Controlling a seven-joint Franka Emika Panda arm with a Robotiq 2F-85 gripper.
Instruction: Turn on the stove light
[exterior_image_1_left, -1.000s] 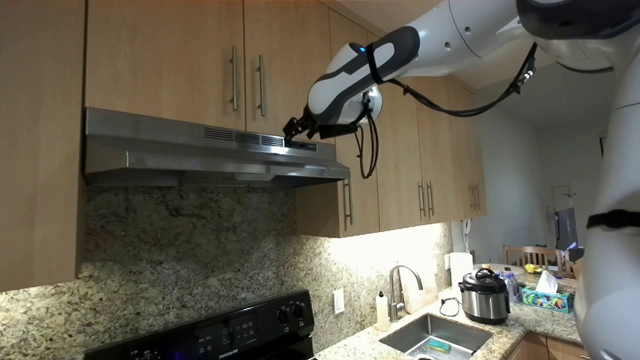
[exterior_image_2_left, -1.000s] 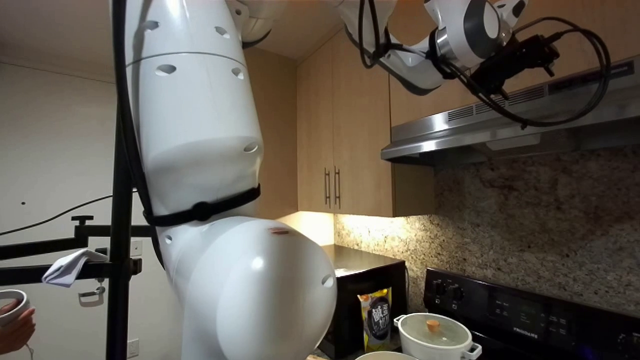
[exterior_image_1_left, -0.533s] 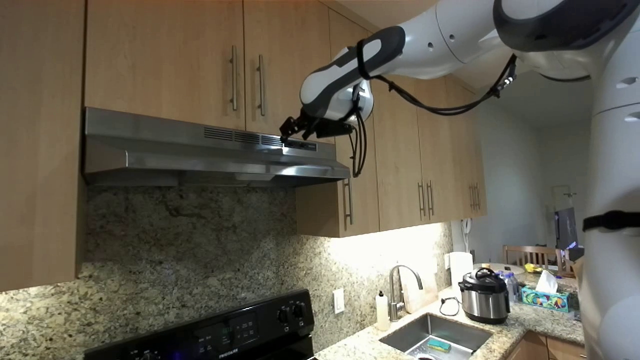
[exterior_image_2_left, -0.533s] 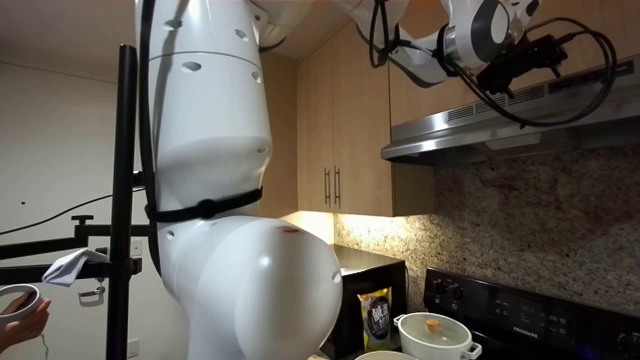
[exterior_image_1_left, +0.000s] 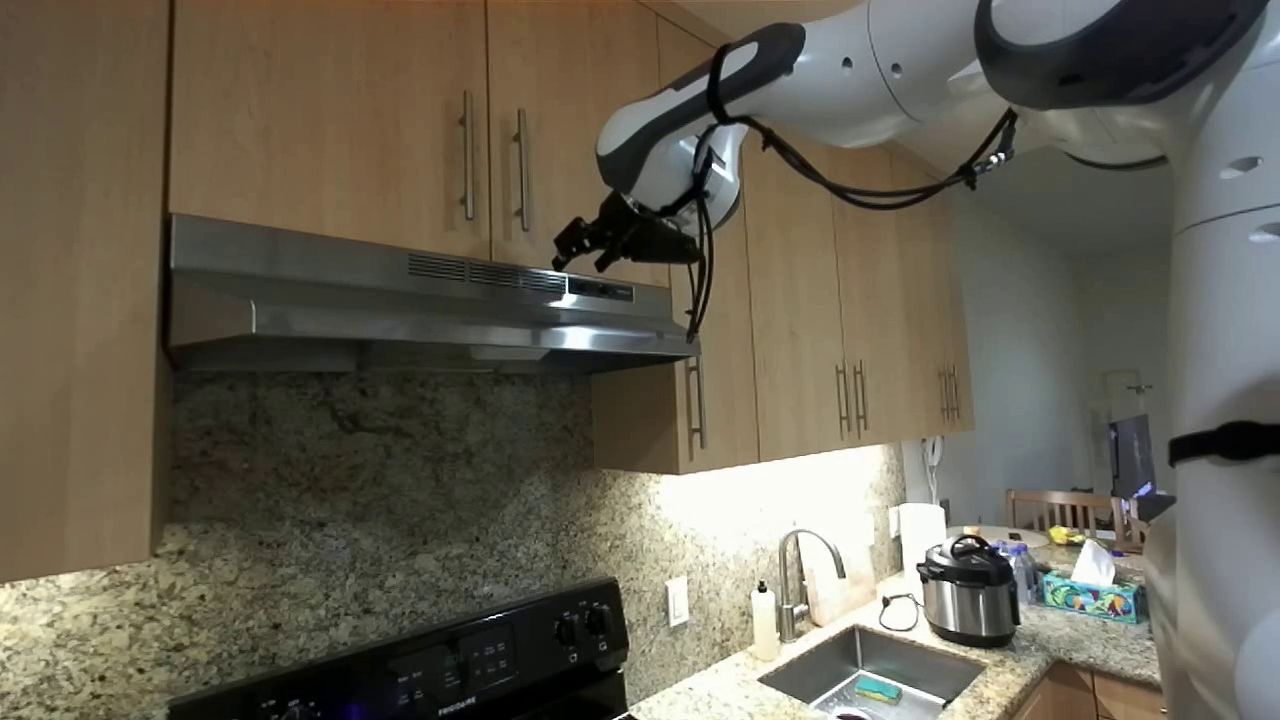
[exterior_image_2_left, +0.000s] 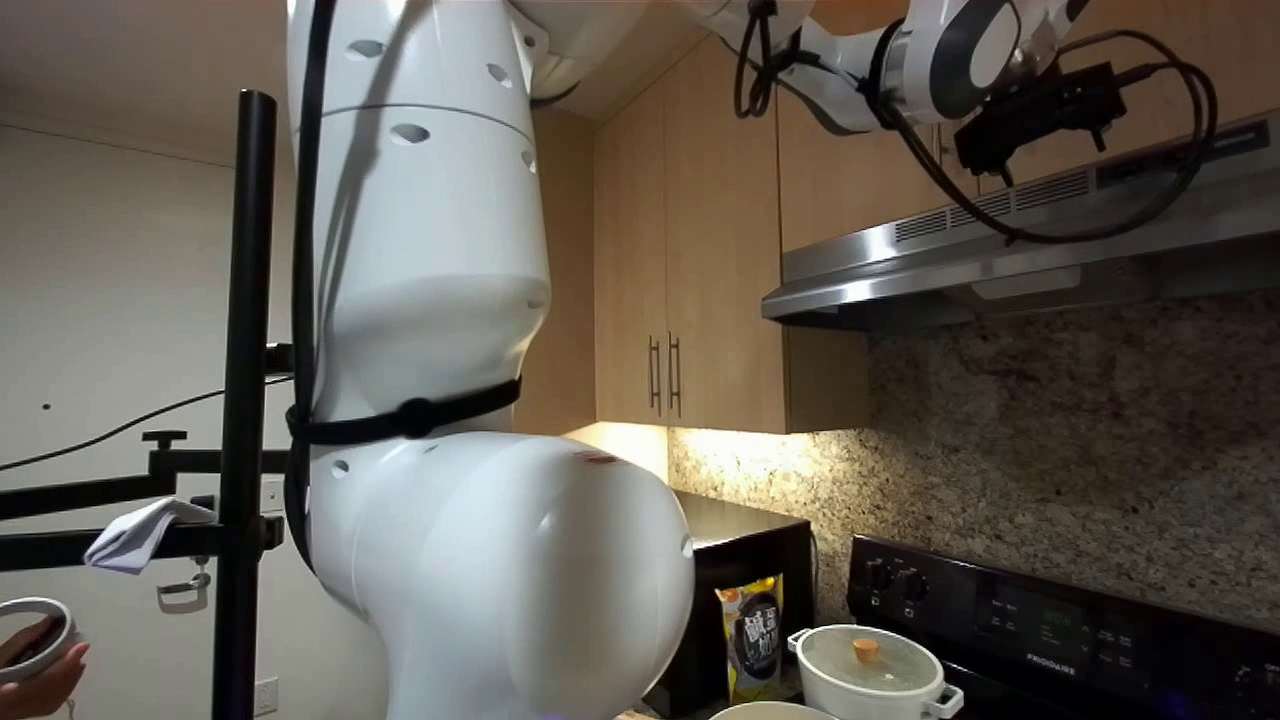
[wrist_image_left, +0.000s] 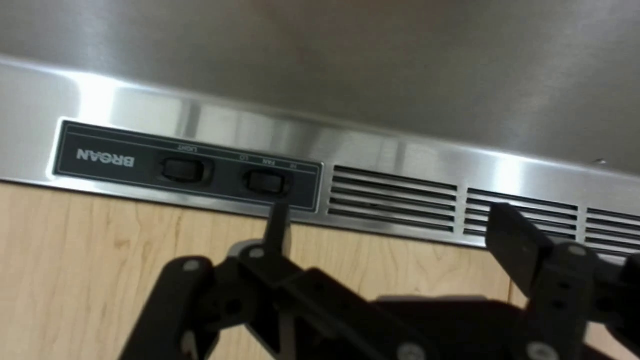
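A stainless-steel range hood (exterior_image_1_left: 430, 310) faces the black two-fingered gripper (wrist_image_left: 390, 215), whose jaws stand spread; outside one jaw sits the small black rectangular light switch (wrist_image_left: 182, 170). Lining up seems the step; next, shift toward it and push.

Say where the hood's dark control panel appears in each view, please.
In an exterior view: control panel, slightly above centre.
In an exterior view: control panel, upper right, near the edge.
Wrist view: control panel, at left, lettering upside down.
Shared landmark: vent slots, left of the control panel in both exterior views, right in the wrist view.
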